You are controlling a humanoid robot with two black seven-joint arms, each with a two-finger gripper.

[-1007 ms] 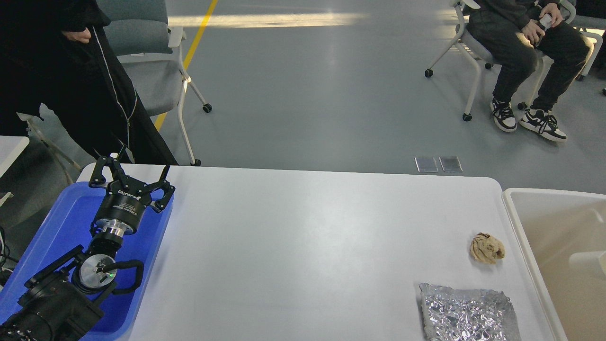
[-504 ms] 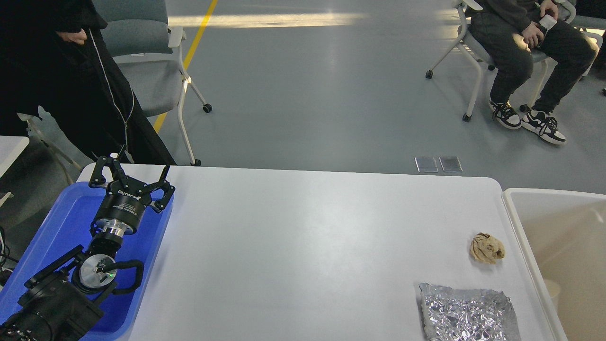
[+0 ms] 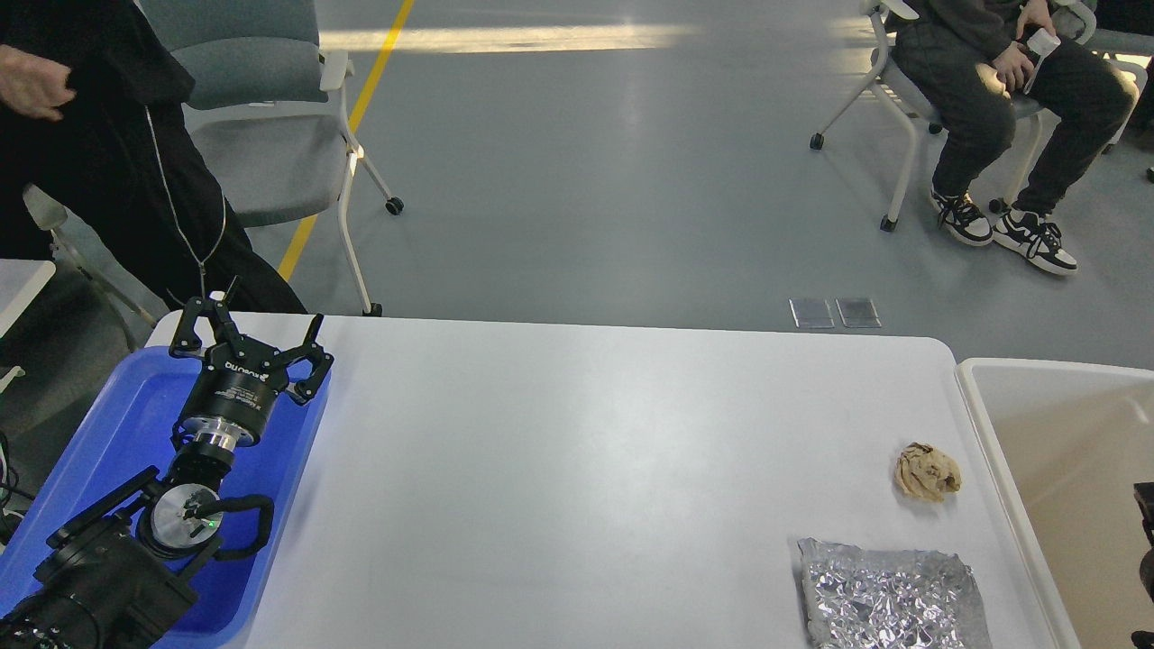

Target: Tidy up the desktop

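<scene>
The desktop (image 3: 586, 469) is a wide white tabletop with rounded corners. A crumpled tan paper ball (image 3: 927, 471) lies on it near the right edge. A flat sheet of crinkled silver foil (image 3: 892, 595) lies at the front right. My left gripper (image 3: 251, 335) is open and empty, its fingers spread above the far corner of the blue tray (image 3: 108, 424) at the table's left end. A dark part of my right arm (image 3: 1145, 541) shows at the right edge over the cream-white bin (image 3: 969, 388); its fingers cannot be told apart.
A person in black (image 3: 99, 180) stands just behind the table's far left corner, next to a grey chair (image 3: 270, 135). Another person (image 3: 992, 81) sits on a chair far back right. A second white table's corner (image 3: 18, 279) shows at the left.
A pale object seen in the bin moved down and is no longer visible; a dark part of my right arm now shows at the right edge. The standing person shifted left. My left arm has not moved.
</scene>
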